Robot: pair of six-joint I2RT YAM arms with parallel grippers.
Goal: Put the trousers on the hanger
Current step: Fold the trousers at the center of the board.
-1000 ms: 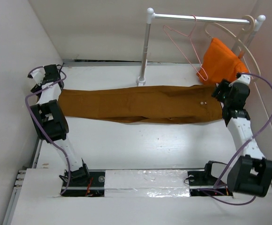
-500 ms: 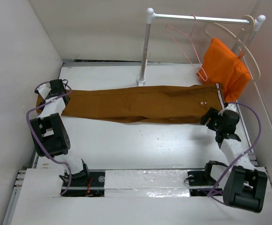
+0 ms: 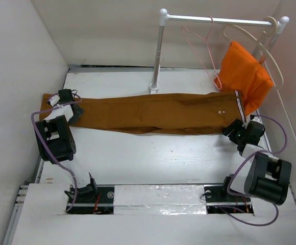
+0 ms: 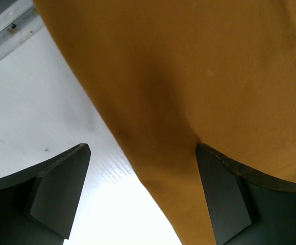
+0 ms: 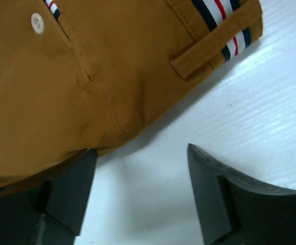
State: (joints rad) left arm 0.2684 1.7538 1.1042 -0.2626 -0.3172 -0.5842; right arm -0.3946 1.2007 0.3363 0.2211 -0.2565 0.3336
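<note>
- We find no word, number, brand or sign that can be read in any of the three views.
- The trousers [image 5: 87, 76] show us only a plain pale button [image 5: 37, 22] and a waistband [image 5: 224, 20] striped white, red and dark. We make out no lettering on either.

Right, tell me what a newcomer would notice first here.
The long ochre trousers lie stretched flat across the table, leg ends left, striped waistband right. A bright orange garment hangs at the right end of the white rail, with the pink hanger bare beside it. The left gripper and right gripper sit open, one at each end of the trousers.
</note>
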